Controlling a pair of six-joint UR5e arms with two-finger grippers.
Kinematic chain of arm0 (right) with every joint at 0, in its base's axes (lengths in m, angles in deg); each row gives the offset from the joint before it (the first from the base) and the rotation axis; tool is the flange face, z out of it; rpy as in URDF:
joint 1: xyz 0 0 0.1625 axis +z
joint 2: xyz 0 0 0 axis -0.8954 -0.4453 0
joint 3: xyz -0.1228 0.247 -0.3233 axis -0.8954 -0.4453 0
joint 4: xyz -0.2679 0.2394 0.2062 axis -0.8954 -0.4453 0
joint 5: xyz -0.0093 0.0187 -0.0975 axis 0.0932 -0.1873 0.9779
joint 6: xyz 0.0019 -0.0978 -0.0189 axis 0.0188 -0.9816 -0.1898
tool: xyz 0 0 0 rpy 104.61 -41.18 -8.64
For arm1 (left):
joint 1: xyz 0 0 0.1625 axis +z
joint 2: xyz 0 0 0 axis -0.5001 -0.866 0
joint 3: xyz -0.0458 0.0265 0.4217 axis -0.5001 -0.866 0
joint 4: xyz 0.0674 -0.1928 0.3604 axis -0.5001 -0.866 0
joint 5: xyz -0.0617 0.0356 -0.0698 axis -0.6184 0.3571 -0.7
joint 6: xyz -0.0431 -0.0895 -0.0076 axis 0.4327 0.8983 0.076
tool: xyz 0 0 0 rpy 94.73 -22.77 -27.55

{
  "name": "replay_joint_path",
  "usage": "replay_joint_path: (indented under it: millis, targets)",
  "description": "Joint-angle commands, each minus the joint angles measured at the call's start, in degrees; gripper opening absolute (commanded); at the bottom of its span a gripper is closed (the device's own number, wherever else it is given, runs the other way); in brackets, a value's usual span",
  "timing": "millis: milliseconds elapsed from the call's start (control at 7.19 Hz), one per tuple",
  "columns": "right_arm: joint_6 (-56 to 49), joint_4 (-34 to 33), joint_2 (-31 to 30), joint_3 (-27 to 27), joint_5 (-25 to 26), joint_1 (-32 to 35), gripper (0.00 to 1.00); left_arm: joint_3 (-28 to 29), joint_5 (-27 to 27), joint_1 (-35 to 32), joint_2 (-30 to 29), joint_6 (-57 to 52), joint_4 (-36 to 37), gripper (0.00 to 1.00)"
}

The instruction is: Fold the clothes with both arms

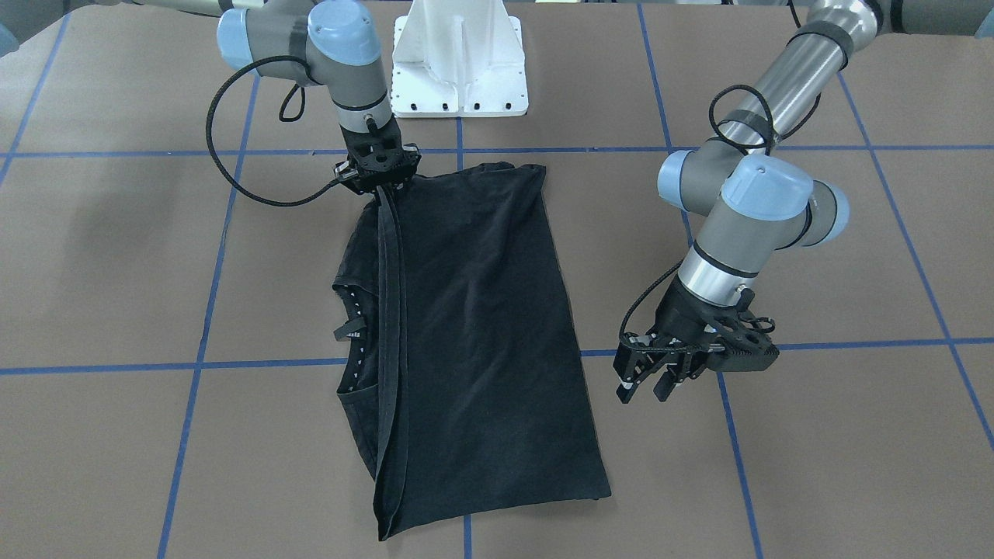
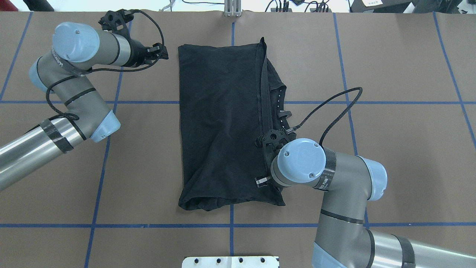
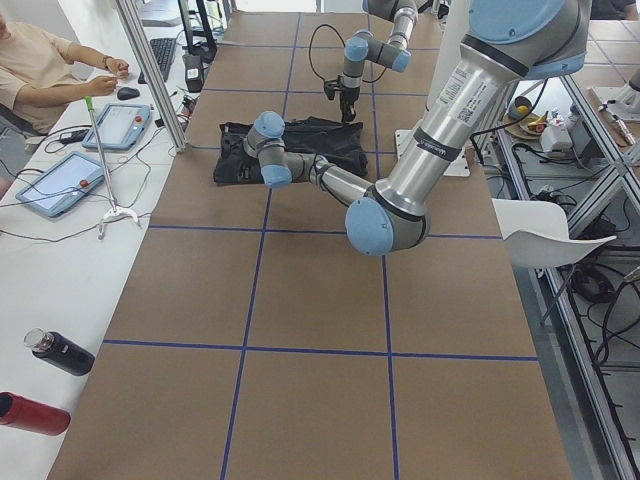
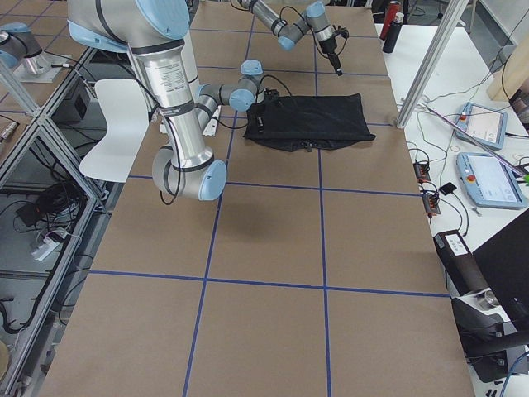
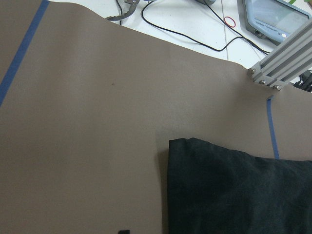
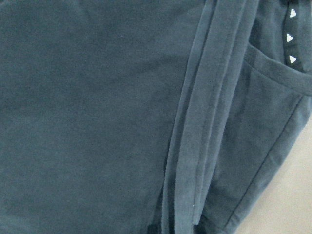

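The black T-shirt (image 1: pixel 474 334) lies folded lengthwise on the brown table (image 1: pixel 815 435), and it also shows in the overhead view (image 2: pixel 219 123). Its logo is hidden. A collar tape with white triangles (image 6: pixel 291 36) shows along one long edge. My right gripper (image 1: pixel 382 185) is down on the shirt's corner nearest the base and is still closing on the folded hem band (image 6: pixel 204 112). In the overhead view the wrist hides its fingers. My left gripper (image 1: pixel 646 384) is open and empty, off the cloth beside the far corner (image 5: pixel 170 142). It also shows in the overhead view (image 2: pixel 160 53).
The white pedestal base (image 1: pixel 460 58) stands just behind the shirt. Blue tape lines (image 1: pixel 202 310) cross the table. An aluminium post (image 5: pixel 282 63) and cables stand past the far edge. A person (image 3: pixel 40 60), tablets (image 3: pixel 118 125) and bottles (image 3: pixel 60 352) are on the operators' side.
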Motion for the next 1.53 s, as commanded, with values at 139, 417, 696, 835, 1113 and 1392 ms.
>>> replay_joint_path:
  millis: [139,417,696,835,1113,1392]
  targets:
    - [-2.5,-0.4,0.1,-0.7,2.7,-1.6,0.15,0.0,-0.1,0.0,0.1,0.0,0.0,0.66]
    - [-2.6,-1.0,0.1,-0.6,2.7,-1.6,0.0,0.0,-0.1,0.0,0.1,0.1,0.0,0.66]
    - [-2.9,-1.1,-0.4,0.5,1.8,0.2,0.0,-1.0,-0.2,-0.1,0.2,0.2,0.0,0.66]
    - [-4.1,-1.4,-1.7,2.1,1.5,1.2,0.0,-1.5,-0.2,-0.1,0.5,0.2,0.0,0.66]
    - [-0.5,-1.3,-5.3,4.1,3.5,-0.2,0.0,-3.3,-0.2,-0.1,1.3,0.4,0.1,0.66]
    - [7.5,-1.2,-5.7,4.3,5.1,-3.1,0.0,-3.3,-0.2,-0.1,1.4,0.4,0.0,0.66]
